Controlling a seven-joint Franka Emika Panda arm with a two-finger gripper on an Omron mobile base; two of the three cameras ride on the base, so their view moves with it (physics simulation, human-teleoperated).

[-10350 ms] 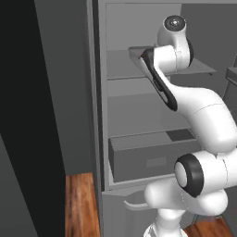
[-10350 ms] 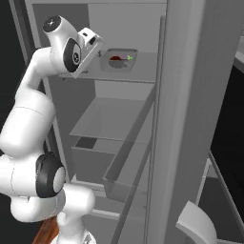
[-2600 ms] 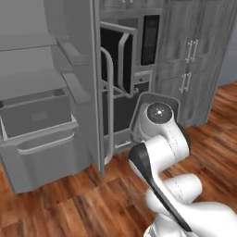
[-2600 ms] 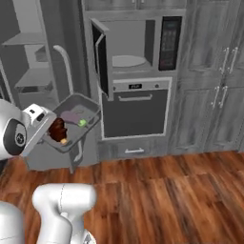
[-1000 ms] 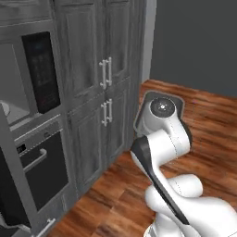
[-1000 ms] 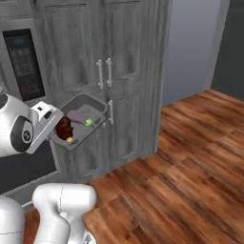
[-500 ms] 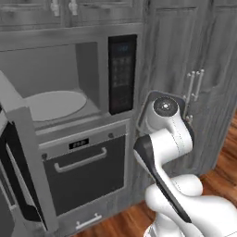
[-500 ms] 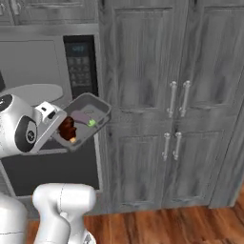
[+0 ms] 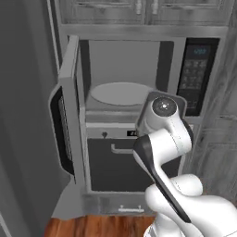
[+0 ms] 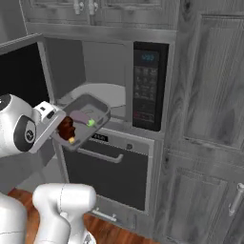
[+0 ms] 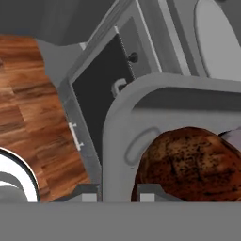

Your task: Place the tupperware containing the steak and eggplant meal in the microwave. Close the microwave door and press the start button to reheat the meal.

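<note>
One wide flat panel, the microwave door (image 9: 69, 111), stands swung open at the left of what we see from the left base view, its grey frame smooth and its black window (image 9: 61, 127) turned edge-on to us. To its right the microwave (image 9: 139, 76) is a large grey box set into the cabinets, its cavity plain and matte, with a pale round turntable plate (image 9: 121, 93) lying flat on the cavity floor. Further right, on the microwave's right edge, a tall glossy black keypad panel (image 9: 194, 76) carries faint rows of buttons. Below the cavity sits an oven (image 9: 120, 164) with a dark front and a slim bar handle (image 10: 101, 156).

From the right base view we see the gripper (image 10: 53, 125) clenched on the near rim of the tupperware (image 10: 86, 119), a small clear-grey rectangular tub with a flared rim, held tilted in the air in front of the open cavity, at the level of the plate's front edge. Inside it lies the steak and eggplant meal (image 10: 67, 127), a lumpy red-brown piece with a tiny bright green bit (image 10: 90, 123). The hand view shows the steak's seared, speckled surface close up. Grey wood-grain cabinet doors (image 10: 209, 95) fill the right, and red-brown plank flooring (image 11: 33, 108) lies below.
</note>
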